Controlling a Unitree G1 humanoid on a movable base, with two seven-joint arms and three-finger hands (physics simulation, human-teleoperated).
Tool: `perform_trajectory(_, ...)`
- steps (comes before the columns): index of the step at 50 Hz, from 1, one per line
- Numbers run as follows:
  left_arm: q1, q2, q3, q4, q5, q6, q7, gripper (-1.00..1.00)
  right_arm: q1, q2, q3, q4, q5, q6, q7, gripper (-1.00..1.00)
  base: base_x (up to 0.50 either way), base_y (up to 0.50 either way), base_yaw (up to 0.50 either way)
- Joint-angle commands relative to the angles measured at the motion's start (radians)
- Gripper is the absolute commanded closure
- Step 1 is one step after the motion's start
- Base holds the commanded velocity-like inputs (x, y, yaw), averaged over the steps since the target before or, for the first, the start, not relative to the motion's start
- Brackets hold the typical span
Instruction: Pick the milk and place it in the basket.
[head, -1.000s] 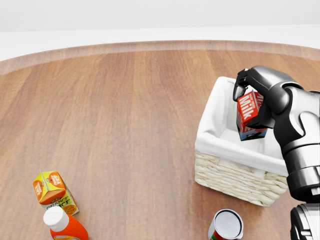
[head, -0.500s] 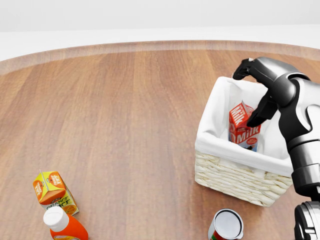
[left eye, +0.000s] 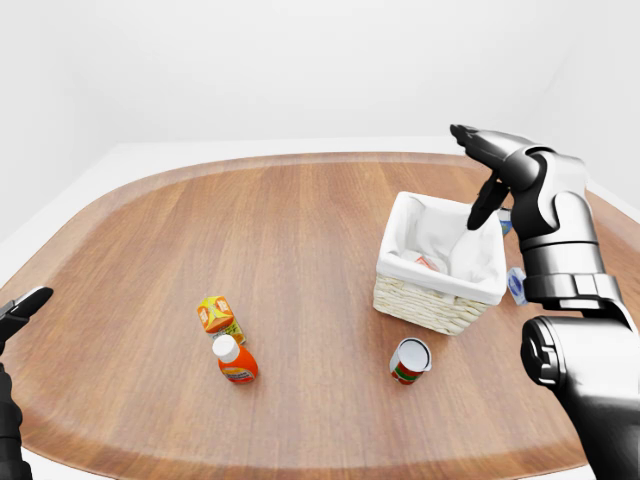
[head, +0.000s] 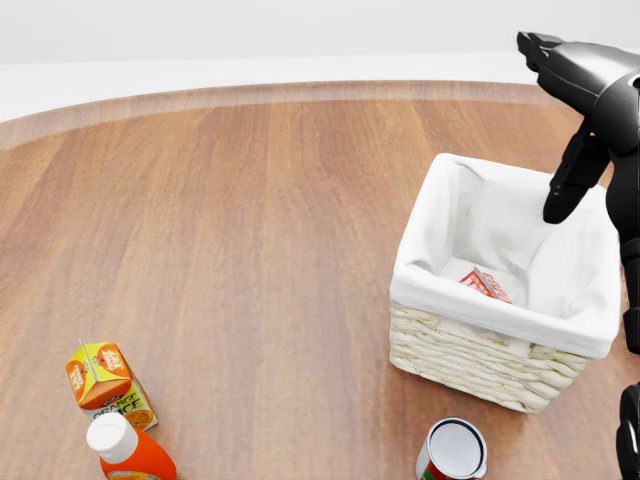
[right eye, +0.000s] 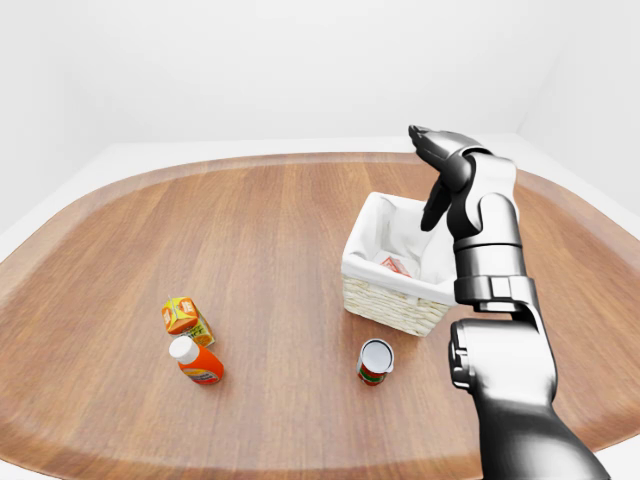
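The red milk carton (head: 485, 283) lies tipped on its side at the bottom of the wicker basket (head: 470, 355), on the white liner, only partly showing over the near rim. My right hand (head: 540, 128) hangs open above the basket's top right corner, clear of the carton, with its fingers (head: 560, 55) spread upward and the thumb pointing down. It holds nothing. In the left-eye view only the tip of my left hand (left eye: 22, 304) shows at the left edge, far from the basket.
An orange juice carton (head: 108, 385) and an orange bottle with a white cap (head: 125, 445) stand at the lower left of the head view. A can (head: 452, 450) stands just below the basket. A small blue-and-white item (left eye: 516, 283) sits right of the basket.
My right hand let go of the milk over the basket, opened and rose up and to the right. The carton dropped in, stood briefly, then tipped onto its side.
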Motion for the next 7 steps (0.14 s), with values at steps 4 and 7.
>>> perform_trajectory(4, 0.000, 0.000, -0.001, 0.001, 0.000, 0.000, -0.001, -1.00, -0.050, -0.045, -0.019, -0.069, -0.063, 0.000, 0.077, -1.00, 0.00, 0.00, 0.00)
perform_trajectory(7, -0.001, 0.000, -0.001, 0.001, 0.000, 0.000, -0.002, -1.00, -0.062, -0.048, -0.021, -0.080, -0.075, 0.000, 0.077, -1.00, 0.00, 0.00, 0.00)
